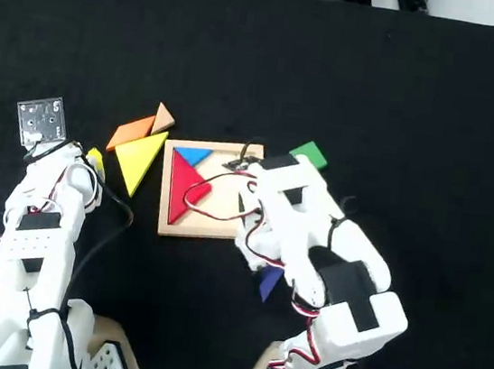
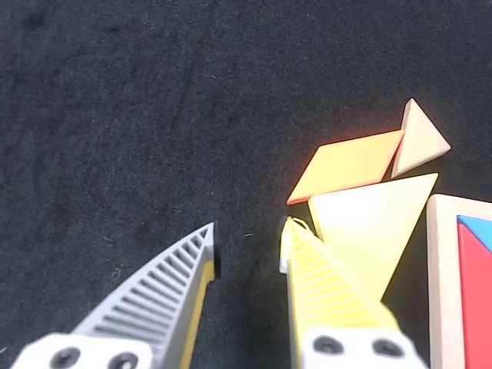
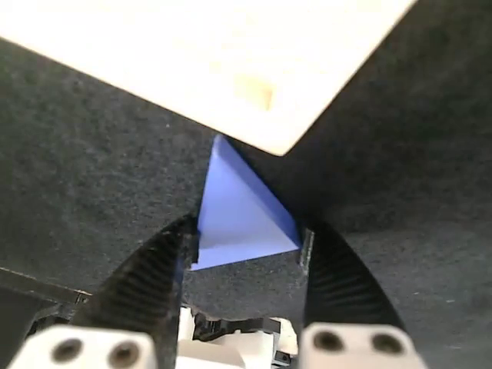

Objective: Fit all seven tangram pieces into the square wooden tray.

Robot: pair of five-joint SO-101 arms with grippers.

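Wooden tray (image 1: 188, 229) lies mid-table on the black cloth (image 1: 404, 96) and holds two pieces as far as can be seen: a red triangle (image 1: 182, 192) and a light-blue triangle (image 1: 193, 155) touching it at the far edge; the right arm covers the tray's other half, so more may sit there unseen; five pieces lie outside, so I judge the job under a third done; a yellow triangle (image 1: 139, 161), an orange parallelogram (image 1: 131, 133) and a tan triangle (image 1: 164, 119) cluster just beside the tray's left rim; a green square (image 1: 309, 154) sits just beyond its far right corner; a dark-blue triangle (image 3: 240, 219) lies on the cloth just off a near corner; the right gripper (image 3: 246, 246) has its black jaws pressed onto that triangle's two base corners, holding it; the left gripper (image 2: 247, 231) stands partly open with nothing between, its yellow finger just beside the yellow triangle; no writing is legible anywhere.
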